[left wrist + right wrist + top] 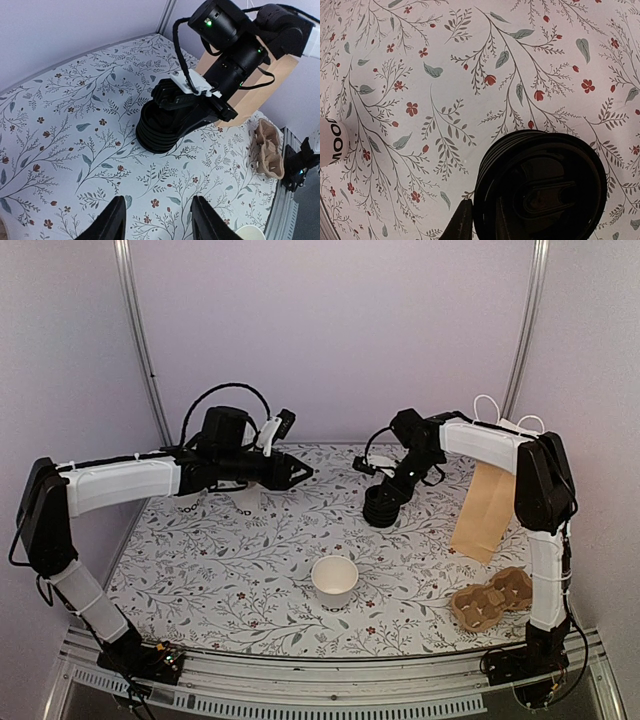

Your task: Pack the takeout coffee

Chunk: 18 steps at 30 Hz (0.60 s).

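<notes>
Straddling the top of the lid stack, the right hand sits narrow around the top lid. I cannot tell whether it actually pinches the lid. The right wrist view shows one finger, just beside the rim, and its partner is dark against the black lid. The left hand hangs above the counter at about 10 o'clock, half wide and holding nothing.

The takeout coffee cup stands upright and lidless near the counter's middle, toward 6 o'clock. The stack is at roughly 1 o'clock from it.

The lids nest tightly, so a grip set a little low would likely lift two or drag the whole stack sideways. A grip catching only the rim could let the lid slip or come away tilted. The cup looks light and nothing braces it, so pressing a crooked lid onto it could tip it.

The paper bag at 3 o'clock shows no mouth, so I cannot tell if it is open. The cup carrier lies at 4 o'clock. The cup's dark print is cut off at the right wrist frame's edge. A white shape behind the left arm is too hidden to name.
</notes>
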Each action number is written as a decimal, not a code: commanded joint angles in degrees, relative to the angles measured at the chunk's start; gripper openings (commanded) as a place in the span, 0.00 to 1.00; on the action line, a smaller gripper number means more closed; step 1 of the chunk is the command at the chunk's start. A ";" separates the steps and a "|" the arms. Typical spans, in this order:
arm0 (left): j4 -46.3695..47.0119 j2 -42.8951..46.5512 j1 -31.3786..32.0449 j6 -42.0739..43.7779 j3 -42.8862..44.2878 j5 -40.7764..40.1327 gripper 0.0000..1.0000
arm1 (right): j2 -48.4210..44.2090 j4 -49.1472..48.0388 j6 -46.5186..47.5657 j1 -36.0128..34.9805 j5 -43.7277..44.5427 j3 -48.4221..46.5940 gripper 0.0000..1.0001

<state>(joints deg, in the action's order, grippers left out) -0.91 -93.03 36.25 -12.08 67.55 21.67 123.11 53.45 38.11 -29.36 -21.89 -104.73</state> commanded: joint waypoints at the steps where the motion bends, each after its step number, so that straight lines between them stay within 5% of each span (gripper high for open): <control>1: -1.28 -0.97 -0.08 0.08 1.66 0.57 0.47 | 0.31 1.22 -0.53 -0.45 -1.65 -1.62 0.17; 18: -2.08 -1.00 -0.04 0.61 1.97 -0.13 0.47 | -2.38 2.21 -0.97 -0.43 -2.38 -1.27 0.05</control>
<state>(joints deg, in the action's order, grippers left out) -2.48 -93.06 36.25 -12.03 68.20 21.61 123.09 54.50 37.87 -29.36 -22.94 -104.73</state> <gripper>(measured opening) 0.471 0.066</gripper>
